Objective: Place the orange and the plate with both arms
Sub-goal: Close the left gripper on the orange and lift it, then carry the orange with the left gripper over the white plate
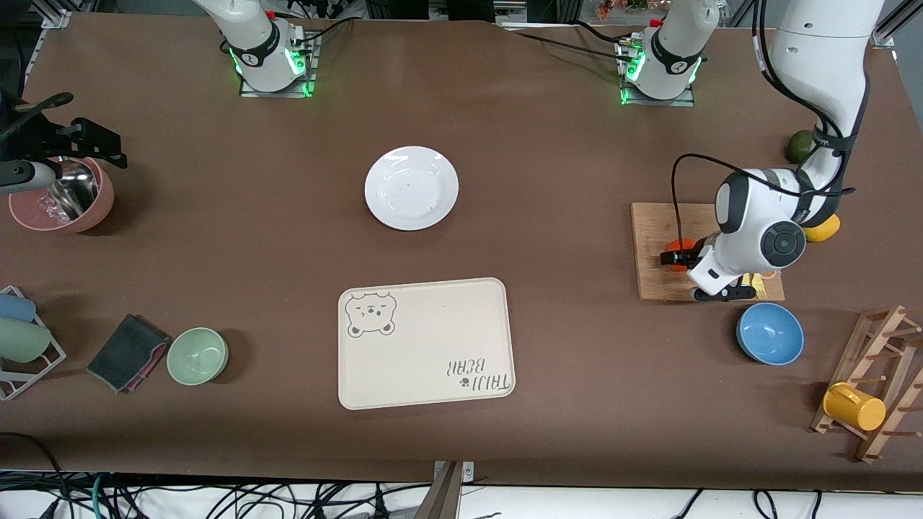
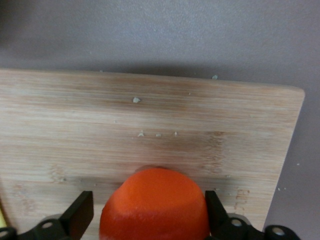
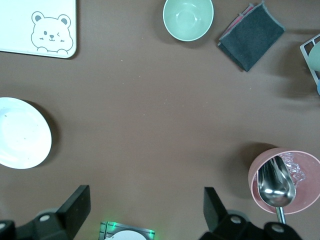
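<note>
My left gripper straddles the orange on the cutting board, fingers apart on either flank, not yet clamped. I'd squeeze centred and evenly, then lift straight. Right gripper waits with fingers spread, high above the table toward the right arm's end; plate sits well apart from the board, toward that end.
</note>
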